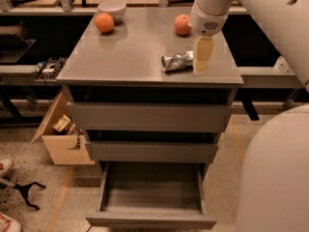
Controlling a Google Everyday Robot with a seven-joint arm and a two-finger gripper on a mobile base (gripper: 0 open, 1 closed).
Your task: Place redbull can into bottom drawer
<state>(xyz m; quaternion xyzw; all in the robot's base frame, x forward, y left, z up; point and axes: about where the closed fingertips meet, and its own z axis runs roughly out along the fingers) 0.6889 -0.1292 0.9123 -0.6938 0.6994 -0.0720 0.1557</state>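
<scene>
The redbull can (176, 61), a dented shiny silver can, lies on its side near the front right of the grey cabinet top (130, 52). My gripper (202, 66) points down right beside the can's right end, its tips well above the cabinet top. The bottom drawer (151, 199) is pulled out and open, and its tray looks empty. The two higher drawers are shut.
A red apple (182, 24) sits behind the gripper, an orange fruit (104, 22) and a white bowl (112, 9) at the back left. A cardboard box (62, 134) stands on the floor to the left. My robot body (275, 178) fills the lower right.
</scene>
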